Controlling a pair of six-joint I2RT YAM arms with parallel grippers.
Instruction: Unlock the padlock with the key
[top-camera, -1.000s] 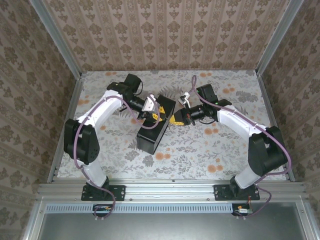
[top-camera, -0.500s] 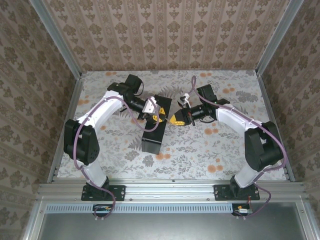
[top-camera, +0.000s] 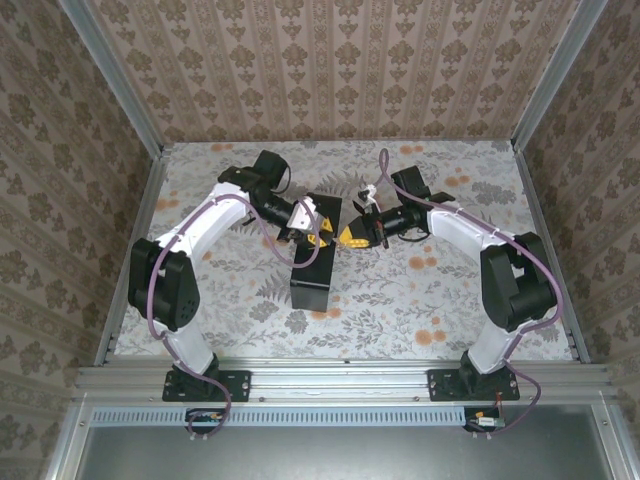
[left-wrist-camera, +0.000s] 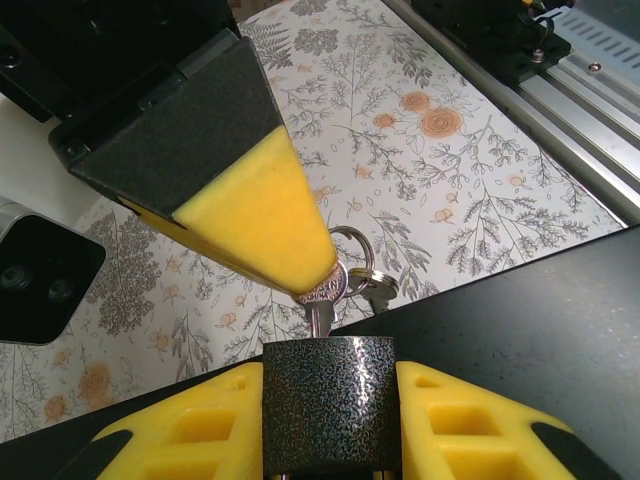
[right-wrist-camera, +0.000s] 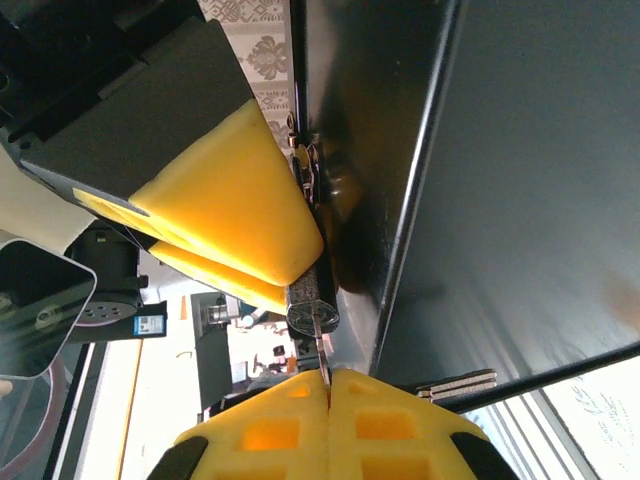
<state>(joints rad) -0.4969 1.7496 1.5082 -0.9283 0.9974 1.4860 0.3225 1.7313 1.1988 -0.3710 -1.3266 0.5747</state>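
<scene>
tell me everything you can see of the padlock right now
The padlock shows as a small block with a dark, glossy, speckled metal finish. It is clamped between the yellow fingers of the left gripper, at the edge of the black box. The key, pinched in the shut right gripper, meets its end face and looks pushed in, with a ring of spare keys hanging beside it. Its shackle is hidden.
</scene>
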